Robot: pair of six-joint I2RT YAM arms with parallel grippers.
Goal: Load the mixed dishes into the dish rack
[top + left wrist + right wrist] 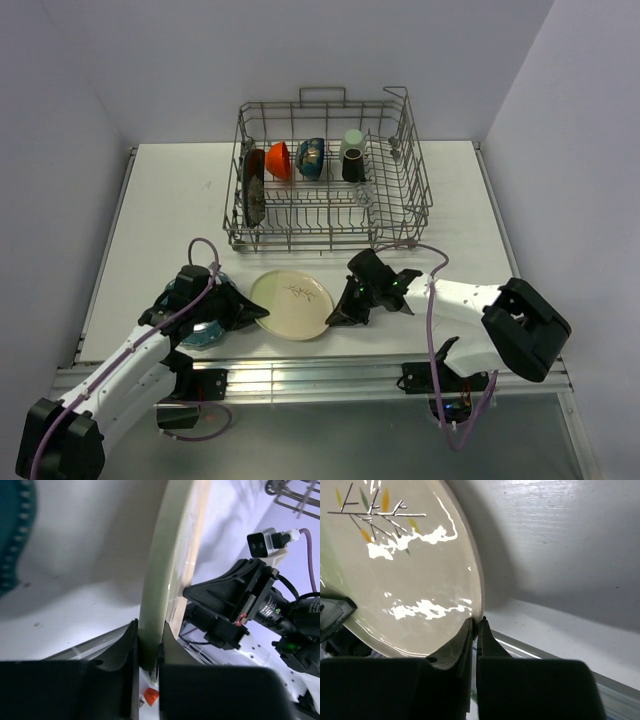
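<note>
The cream round plate (292, 303) with a twig pattern is at the table's front, between my two grippers. My left gripper (257, 312) is shut on its left rim, seen edge-on in the left wrist view (160, 580). My right gripper (338, 313) is shut on its right rim (420, 580), with the fingertips pinching the edge. The teal scalloped plate (200, 333) lies under my left arm. The dish rack (420, 185) at the back holds the black square plate (254, 188), red-orange bowl (278, 160), dark bowl (311, 158), pale green cup (351, 142) and brown mug (353, 167).
The rack's wire loop handle (322, 93) is at its far side. The metal rail (320, 375) runs along the table's near edge, just in front of both grippers. White walls close in on the left, right and back.
</note>
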